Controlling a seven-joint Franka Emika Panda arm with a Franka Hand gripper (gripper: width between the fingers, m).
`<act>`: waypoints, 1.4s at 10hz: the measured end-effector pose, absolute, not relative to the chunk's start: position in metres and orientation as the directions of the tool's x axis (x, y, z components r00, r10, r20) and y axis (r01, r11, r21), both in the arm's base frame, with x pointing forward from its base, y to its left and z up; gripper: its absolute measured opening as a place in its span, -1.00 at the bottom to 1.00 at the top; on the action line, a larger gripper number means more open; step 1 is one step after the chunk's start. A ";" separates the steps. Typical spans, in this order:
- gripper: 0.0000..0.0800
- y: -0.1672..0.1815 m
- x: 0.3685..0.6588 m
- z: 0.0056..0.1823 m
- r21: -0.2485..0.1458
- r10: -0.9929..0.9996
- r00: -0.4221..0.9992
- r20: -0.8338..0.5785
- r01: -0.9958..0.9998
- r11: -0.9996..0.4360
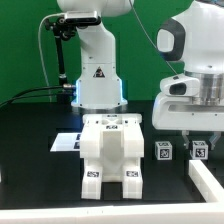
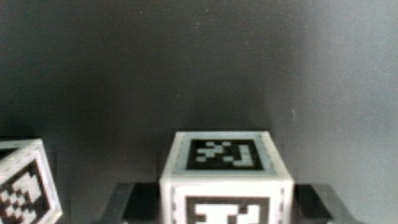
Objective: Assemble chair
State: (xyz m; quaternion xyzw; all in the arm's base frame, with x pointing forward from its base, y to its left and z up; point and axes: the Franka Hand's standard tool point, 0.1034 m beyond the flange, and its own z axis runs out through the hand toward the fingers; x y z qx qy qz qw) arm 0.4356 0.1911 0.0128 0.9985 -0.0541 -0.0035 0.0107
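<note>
As seen at the wrist, fingers [image 2: 139, 203]: spread about as wide as small white tagged plastic cube [image 2: 228, 165] between them; cube is gripped.
gripper [image 1: 188, 135]: down at cube.

Bench [image 1: 40, 190] lies open on the exterior view's left of the chair [image 1: 110, 150]; on its right, one tagged cube [image 1: 163, 152], a second cube [image 1: 199, 150] and a white slab [image 1: 205, 185] block passage.

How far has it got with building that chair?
Done: a chunky white chair assembly stands mid-table, several blocks apparently joined. In hand: the gripper is down around a small tagged cube; it is clamped. Left: a second cube lies unattached nearby.
</note>
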 end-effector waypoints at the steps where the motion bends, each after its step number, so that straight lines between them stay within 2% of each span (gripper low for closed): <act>1: -0.29 0.191 0.436 0.013 0.022 -0.108 0.994 -0.006 -0.108 -0.994; 4: -0.29 0.189 0.437 0.016 0.023 -0.098 0.995 -0.011 -0.097 -0.995; 5: -0.29 0.180 0.442 0.042 0.029 -0.062 0.997 -0.052 -0.061 -0.998; 7: -0.29 0.150 0.461 0.106 -0.002 -0.041 0.997 -0.065 -0.041 -0.999; 9: -0.29 0.119 0.479 0.151 -0.022 -0.048 0.997 -0.059 -0.050 -0.999; 10: -0.29 0.111 0.488 0.167 -0.015 -0.049 0.999 -0.024 -0.049 -0.999; 11: -0.29 0.115 0.489 0.168 -0.001 -0.055 0.998 -0.013 -0.055 -0.999; 14: -0.29 0.115 0.488 0.165 0.000 -0.050 0.999 -0.018 -0.050 -0.999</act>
